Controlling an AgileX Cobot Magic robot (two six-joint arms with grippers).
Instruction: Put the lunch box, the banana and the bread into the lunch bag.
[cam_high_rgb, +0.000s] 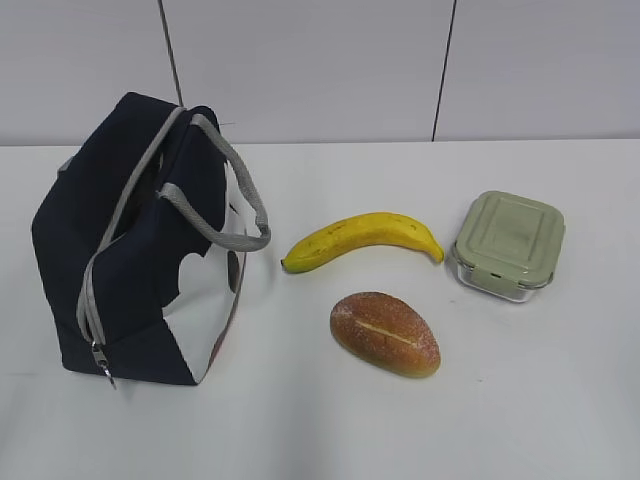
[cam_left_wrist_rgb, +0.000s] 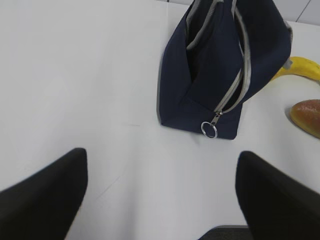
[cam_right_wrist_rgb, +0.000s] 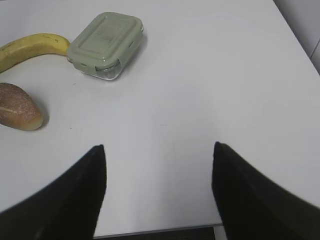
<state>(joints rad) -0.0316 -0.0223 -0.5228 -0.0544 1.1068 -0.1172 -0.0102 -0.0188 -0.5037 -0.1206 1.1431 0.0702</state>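
Note:
The navy lunch bag (cam_high_rgb: 140, 250) stands upright on the left of the white table, its top zipper open and its grey handles drooping to the right. Right of it lies the yellow banana (cam_high_rgb: 362, 238), with the brown bread (cam_high_rgb: 385, 333) in front of it. The lunch box (cam_high_rgb: 508, 243), green lid on, sits at the right. Neither arm shows in the exterior view. My left gripper (cam_left_wrist_rgb: 162, 155) is open over bare table short of the lunch bag (cam_left_wrist_rgb: 225, 65) and its ring pull (cam_left_wrist_rgb: 209, 129). My right gripper (cam_right_wrist_rgb: 159, 148) is open, empty, near the table's front edge, well short of the lunch box (cam_right_wrist_rgb: 106, 44).
The banana (cam_right_wrist_rgb: 30, 49) and bread (cam_right_wrist_rgb: 19, 107) lie at the left edge of the right wrist view. The table's right edge (cam_right_wrist_rgb: 297, 42) shows in the upper right corner of that view, well away from the right gripper. A pale panelled wall (cam_high_rgb: 320, 70) stands behind the table.

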